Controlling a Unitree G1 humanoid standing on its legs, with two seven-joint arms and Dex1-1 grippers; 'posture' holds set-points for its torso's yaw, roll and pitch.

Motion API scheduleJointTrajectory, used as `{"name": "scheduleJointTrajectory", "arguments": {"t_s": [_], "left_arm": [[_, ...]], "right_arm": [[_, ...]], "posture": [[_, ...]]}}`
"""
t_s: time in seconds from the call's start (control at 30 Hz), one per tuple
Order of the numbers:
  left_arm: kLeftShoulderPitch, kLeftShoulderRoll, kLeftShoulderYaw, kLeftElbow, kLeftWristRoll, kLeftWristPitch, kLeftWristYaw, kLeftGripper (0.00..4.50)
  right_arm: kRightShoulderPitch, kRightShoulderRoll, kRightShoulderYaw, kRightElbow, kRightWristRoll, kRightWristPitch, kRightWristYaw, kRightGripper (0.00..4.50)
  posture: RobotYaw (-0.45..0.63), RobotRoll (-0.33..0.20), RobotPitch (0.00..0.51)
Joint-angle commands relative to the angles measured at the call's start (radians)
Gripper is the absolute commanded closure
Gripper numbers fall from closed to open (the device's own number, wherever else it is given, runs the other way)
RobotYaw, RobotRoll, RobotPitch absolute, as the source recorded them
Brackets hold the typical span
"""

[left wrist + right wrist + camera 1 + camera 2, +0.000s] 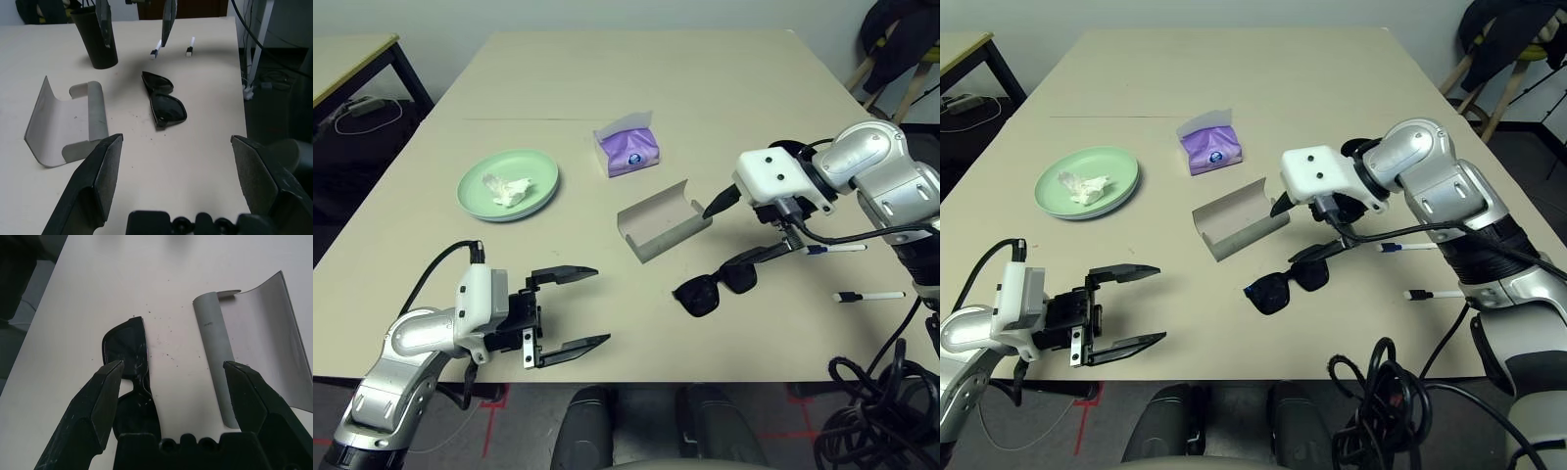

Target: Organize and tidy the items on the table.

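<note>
Pale green plate [509,184], white tissue [507,189]. Black sunglasses [717,283], grey case [663,221]. Purple tissue pack [628,150], beige table [607,78].

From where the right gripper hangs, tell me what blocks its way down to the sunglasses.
Nothing visible does. The right gripper, open, hangs above the sunglasses, which lie folded on bare table. The open case lies beside them, apart, and the markers lie off to the other side.

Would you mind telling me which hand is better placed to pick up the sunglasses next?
The right hand, probably. It is open above the sunglasses, which lie beside the open glasses case. The left hand, also open, sits further off near the table's front edge.
</note>
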Motion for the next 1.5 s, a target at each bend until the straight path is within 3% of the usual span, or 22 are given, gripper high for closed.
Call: {"name": "scheduleJointTrajectory", "arguments": {"t_s": [0.03,0.33,0.83,1.5], "left_arm": [[-0.001,0.008,-0.022,0.021,0.024,-0.004,-0.005,0.04],[-0.005,0.006,-0.027,0.029,0.033,-0.01,-0.002,0.04],[-0.007,0.0,-0.045,0.018,0.044,-0.004,0.015,0.04],[-0.033,-0.043,-0.037,0.005,-0.009,0.034,0.085,0.04]], "right_arm": [[0.009,-0.027,0.031,-0.04,0.001,-0.016,0.006,0.0],[0.065,-0.093,0.111,-0.06,-0.041,-0.134,0.006,0.0],[0.101,0.017,0.151,0.005,-0.258,-0.249,-0.059,0.0],[0.129,0.042,0.15,-0.059,-0.333,-0.204,-0.062,0.0]], "posture": [[0.13,0.0,0.102],[0.13,0.0,0.104],[0.14,0.0,0.113],[0.15,0.0,0.12]]}}
